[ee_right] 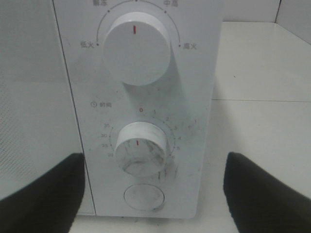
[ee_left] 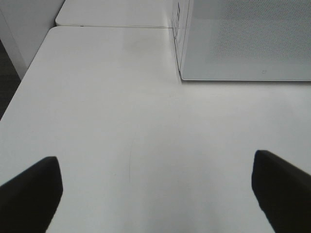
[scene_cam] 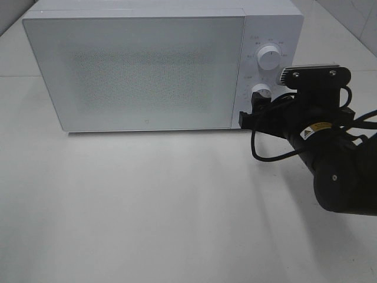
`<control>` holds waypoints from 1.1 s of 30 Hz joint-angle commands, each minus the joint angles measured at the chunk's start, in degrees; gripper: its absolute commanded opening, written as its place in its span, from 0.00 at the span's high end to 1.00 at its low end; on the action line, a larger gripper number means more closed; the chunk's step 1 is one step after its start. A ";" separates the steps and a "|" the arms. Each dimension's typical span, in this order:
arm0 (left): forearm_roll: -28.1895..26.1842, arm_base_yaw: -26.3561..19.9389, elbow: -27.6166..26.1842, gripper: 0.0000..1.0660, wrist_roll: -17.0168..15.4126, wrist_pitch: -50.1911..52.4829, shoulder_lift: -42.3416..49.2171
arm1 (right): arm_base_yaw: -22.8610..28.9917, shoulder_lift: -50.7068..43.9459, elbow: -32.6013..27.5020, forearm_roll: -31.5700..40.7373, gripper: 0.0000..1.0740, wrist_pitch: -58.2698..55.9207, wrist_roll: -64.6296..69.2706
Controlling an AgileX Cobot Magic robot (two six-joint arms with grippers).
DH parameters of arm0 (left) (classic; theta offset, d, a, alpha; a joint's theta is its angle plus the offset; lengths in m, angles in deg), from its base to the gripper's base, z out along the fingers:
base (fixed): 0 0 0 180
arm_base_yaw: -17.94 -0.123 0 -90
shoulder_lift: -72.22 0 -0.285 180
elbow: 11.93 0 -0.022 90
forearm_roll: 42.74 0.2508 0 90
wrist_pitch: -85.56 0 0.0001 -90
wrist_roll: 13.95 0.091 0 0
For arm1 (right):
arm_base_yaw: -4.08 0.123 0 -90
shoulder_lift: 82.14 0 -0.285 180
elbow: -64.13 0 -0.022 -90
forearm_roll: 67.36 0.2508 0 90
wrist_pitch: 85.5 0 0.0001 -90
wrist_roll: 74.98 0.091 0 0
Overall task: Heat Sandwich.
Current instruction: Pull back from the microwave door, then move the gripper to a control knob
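Exterior high: microwave (scene_cam: pixel 141 71) on the counter (scene_cam: pixel 147 224), door closed; right end effector (scene_cam: pixel 252 113) at the controls. Sandwich visible in no view, probably inside.

Left wrist: left end effector (ee_left: pixel 155 194) released, empty.

Right wrist: jaws spread, empty, flanking the timer dial (ee_right: pixel 142 148).

Sandwich: likely light, soft, crushable. Support from beneath.

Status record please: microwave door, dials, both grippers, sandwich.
door: shut
upper dial: mark straight up
lower dial: setting unclear
right gripper: open, facing lower dial, a jaw on either side, not touching
left gripper: open, holding nothing, over table
sandwich: not visible in any view
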 commanded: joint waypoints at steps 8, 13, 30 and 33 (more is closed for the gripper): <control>-0.52 -0.23 0.11 0.06 -0.11 0.40 1.49 | -3.72 5.27 6.82 -3.15 0.29 -2.58 1.49; -0.52 -0.23 0.11 0.06 -0.11 0.40 1.49 | -4.47 7.45 8.88 -3.95 0.29 -3.27 1.72; -0.52 -0.23 0.11 0.06 -0.11 0.40 1.49 | -4.53 8.88 11.52 -4.13 0.39 -4.07 1.60; -0.52 -0.23 0.11 0.06 -0.11 0.40 1.49 | -4.53 8.88 11.52 -3.78 0.52 -3.84 1.60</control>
